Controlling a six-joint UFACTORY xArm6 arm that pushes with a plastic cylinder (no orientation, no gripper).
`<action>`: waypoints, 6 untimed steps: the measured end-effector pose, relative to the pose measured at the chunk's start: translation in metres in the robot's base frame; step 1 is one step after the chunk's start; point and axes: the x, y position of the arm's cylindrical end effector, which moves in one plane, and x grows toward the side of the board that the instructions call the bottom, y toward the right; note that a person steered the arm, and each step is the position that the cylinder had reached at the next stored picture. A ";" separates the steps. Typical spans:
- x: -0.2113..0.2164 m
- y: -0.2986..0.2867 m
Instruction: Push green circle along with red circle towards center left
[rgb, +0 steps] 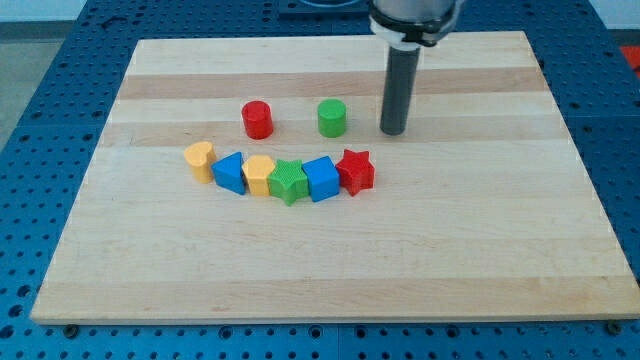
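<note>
**Clerk:** Item one, my tip: the lower end of a straight dark rod, set down on the pale wooden board. You have no jaws to report here, nothing that spreads, presses together or pinches; the rod only pushes. It stands just to the view's right of the small green circle block, near it but with about a block's width of board showing between them.

**Operator:** And the task's pieces?

**Clerk:** Item two, the green circle, upright, a little above the board's middle. Item three, the small red circle block, to the view's left of the green one, on much the same line and apart from it. You will find tip, green and red in a near-straight row running right to left.

**Operator:** The rest of the stock?

**Clerk:** One curved row below the circles: yellow heart-shaped block, blue block, second yellow block, green star-like block, blue cube, red star block. Neighbours touch or nearly touch.

**Operator:** Which step is in hand?

**Clerk:** By my judgement, the approach is done and contact is not yet made. Your next move calls for a straight push towards the view's left, meeting the green circle squarely so it runs into the red one and carries it along. Keep the line level; drifting downward risks the row below, and an off-centre touch may let a round block slip aside.
</note>
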 end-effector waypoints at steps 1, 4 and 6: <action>-0.002 -0.013; -0.011 -0.014; -0.014 -0.133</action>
